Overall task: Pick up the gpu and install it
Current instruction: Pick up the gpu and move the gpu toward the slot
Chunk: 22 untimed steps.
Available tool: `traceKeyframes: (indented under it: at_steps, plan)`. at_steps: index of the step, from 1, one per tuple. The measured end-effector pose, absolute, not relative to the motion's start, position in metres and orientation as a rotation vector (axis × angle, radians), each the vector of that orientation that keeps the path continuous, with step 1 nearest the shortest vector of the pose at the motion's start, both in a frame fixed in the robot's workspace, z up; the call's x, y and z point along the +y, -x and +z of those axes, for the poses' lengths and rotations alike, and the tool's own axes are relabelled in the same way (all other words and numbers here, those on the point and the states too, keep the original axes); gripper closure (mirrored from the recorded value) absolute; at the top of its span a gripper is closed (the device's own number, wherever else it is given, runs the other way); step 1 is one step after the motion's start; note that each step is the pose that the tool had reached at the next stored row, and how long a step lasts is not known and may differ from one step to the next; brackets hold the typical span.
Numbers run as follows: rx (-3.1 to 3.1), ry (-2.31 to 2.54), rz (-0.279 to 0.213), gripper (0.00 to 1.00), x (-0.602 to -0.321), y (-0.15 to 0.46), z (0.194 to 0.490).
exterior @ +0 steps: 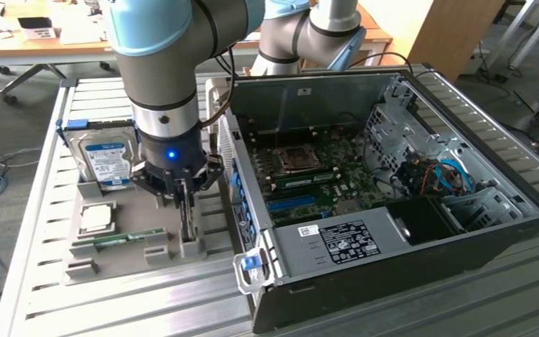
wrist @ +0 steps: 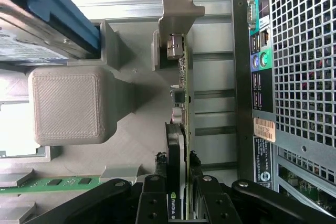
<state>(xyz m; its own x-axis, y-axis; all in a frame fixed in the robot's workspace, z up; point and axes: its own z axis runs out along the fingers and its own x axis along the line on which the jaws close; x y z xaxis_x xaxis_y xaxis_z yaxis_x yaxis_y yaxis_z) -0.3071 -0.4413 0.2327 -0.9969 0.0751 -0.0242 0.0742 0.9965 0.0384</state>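
Observation:
The gpu (wrist: pixel 178 103) stands on edge in the slots of a grey printed holder (wrist: pixel 136 129), its green board and black cooler seen edge-on. My gripper (wrist: pixel 177 163) has come straight down over it, one finger (wrist: pixel 157 163) pressed against each face of the card, so it is shut on the gpu. In the exterior view the gripper (exterior: pixel 187 200) hangs over the holder (exterior: pixel 120 217), with the gpu (exterior: pixel 188 228) running down from between its fingers into the holder, just beside the open computer case (exterior: pixel 391 182).
On the holder also sit a silver hard drive (exterior: pixel 104 160) with a blue-white label, a narrow green RAM stick (exterior: pixel 120 239) and a CPU (exterior: pixel 96 217). The case's rear port panel (wrist: pixel 260 51) is close beside the card. Inside the case lies the motherboard (exterior: pixel 316 175).

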Motion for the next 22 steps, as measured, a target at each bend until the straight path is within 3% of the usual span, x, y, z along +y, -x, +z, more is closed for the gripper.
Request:
traceKeyframes:
  at_steps: [22]
  plan:
    - [3.115, -0.063, 0.059, 0.73, -0.4413, 0.3071, 0.2389]
